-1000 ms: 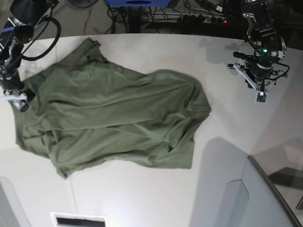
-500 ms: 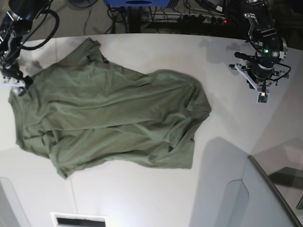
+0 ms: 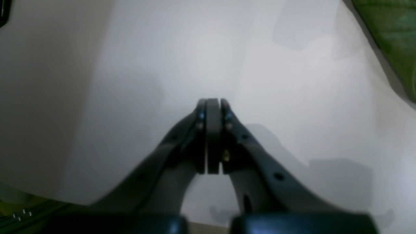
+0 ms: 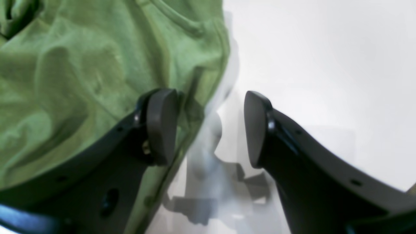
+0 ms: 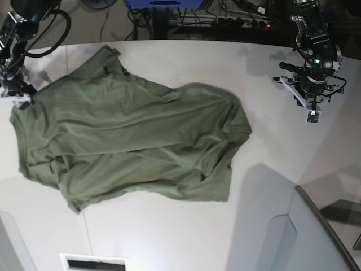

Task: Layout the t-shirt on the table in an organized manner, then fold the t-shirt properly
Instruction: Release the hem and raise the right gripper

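Observation:
The olive-green t-shirt (image 5: 130, 141) lies spread and wrinkled across the left half of the white table (image 5: 169, 237). My right gripper (image 5: 21, 101) is at the shirt's far left edge. In the right wrist view it (image 4: 208, 128) is open and empty, with the shirt (image 4: 81, 65) running under its left finger (image 4: 161, 126) and bare table under the right one. My left gripper (image 5: 311, 116) hovers over bare table at the far right, well away from the shirt. In the left wrist view it (image 3: 213, 105) is shut and empty, and only a corner of the shirt (image 3: 393, 32) shows.
A grey angled panel (image 5: 316, 237) stands at the table's front right. A white slotted plate (image 5: 93, 262) sits at the front edge. Cables and a blue object (image 5: 163, 3) lie beyond the far edge. A thin seam (image 5: 87, 237) runs across the tabletop.
My right gripper has moved away from the front, along the shirt's left edge, and that edge now lies flatter on the table. The left arm has not moved.

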{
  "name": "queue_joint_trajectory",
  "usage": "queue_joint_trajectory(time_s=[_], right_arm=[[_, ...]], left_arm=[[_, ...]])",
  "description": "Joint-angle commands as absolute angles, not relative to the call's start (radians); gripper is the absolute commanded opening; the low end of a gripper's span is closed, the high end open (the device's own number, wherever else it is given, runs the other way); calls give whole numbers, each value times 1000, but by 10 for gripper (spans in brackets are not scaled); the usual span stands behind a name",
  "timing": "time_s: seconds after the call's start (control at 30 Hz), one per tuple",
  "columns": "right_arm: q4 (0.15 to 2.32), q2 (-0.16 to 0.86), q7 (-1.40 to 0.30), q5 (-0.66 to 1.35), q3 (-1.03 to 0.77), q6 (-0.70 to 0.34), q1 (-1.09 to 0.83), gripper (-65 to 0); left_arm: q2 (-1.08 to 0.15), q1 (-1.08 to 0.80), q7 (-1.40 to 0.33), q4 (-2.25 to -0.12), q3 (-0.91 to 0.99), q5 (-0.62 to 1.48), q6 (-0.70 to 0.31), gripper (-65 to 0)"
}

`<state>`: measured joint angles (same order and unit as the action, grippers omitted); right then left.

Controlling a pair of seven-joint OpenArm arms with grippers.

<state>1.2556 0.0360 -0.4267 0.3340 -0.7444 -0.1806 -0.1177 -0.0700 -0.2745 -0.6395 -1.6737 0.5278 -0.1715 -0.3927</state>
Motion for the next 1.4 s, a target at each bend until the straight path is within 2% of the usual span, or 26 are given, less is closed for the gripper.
queue_joint_trajectory(time_s=[0.0, 0.7, 0.93, 1.2, 1.3, 1.37], right_arm=[[1280, 51, -407, 341, -748, -185, -120, -351], [1265, 28, -410, 341, -739, -185, -90, -350], [1168, 28, -410, 341, -737, -185, -47, -350], [1167, 28, -410, 341, -737, -185, -48, -350], [1231, 22, -410, 341, -737, -186, -68, -342], [1357, 5, -410, 341, -737, -203, -122, -341]], left_arm=[[-81, -271, -624, -1690, 532, -168, -384, -650], [-81, -268, -624, -1661, 532, -168, -384, -650], [-96, -271, -624, -1662, 533, -170, -384, -650], [-114, -269, -624, -1662, 533, -170, -384, -650], [-114, -266, -624, -1662, 533, -170, -384, -650], [-114, -266, -624, -1662, 533, -170, -384, -650]])
